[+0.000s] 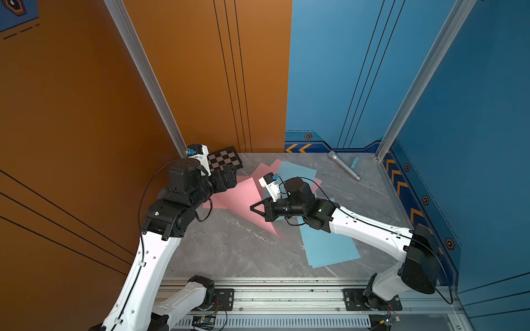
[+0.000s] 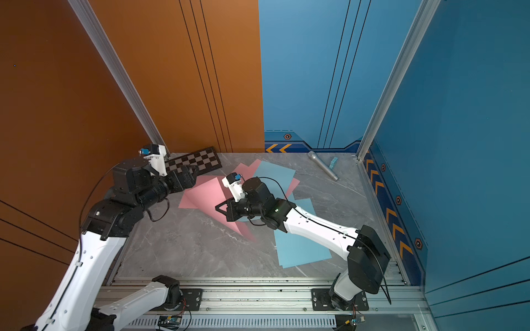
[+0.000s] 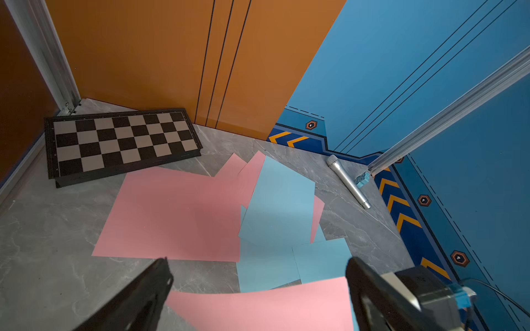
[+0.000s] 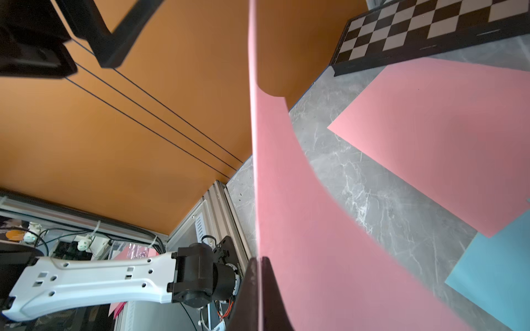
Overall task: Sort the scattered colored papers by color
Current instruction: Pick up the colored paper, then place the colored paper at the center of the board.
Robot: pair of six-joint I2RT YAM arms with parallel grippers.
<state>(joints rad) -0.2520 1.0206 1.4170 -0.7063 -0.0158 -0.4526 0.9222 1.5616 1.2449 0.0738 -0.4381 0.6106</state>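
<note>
Colored papers lie overlapped mid-table. Pink sheets [image 1: 229, 195] [image 3: 172, 215] lie to the left. Light blue sheets [image 1: 298, 172] [image 3: 281, 200] lie behind and to the right, with another blue sheet [image 1: 329, 246] nearer the front. My right gripper [image 1: 253, 207] [image 2: 218, 207] [image 4: 259, 258] is shut on the edge of one pink sheet [image 4: 286, 186] [image 3: 258, 303], which is lifted and curves down toward the table. My left gripper [image 1: 233, 179] [image 3: 258, 260] stands open beside the pink sheets, holding nothing. One of its fingers [image 4: 110, 54] shows in the right wrist view.
A black-and-grey checkered board [image 1: 225, 160] [image 3: 120, 140] lies at the back left by the orange wall. A silver microphone [image 1: 344, 166] and a small light-blue block [image 1: 355, 162] lie at the back right. Walls enclose three sides, and a rail [image 1: 286, 295] runs along the front.
</note>
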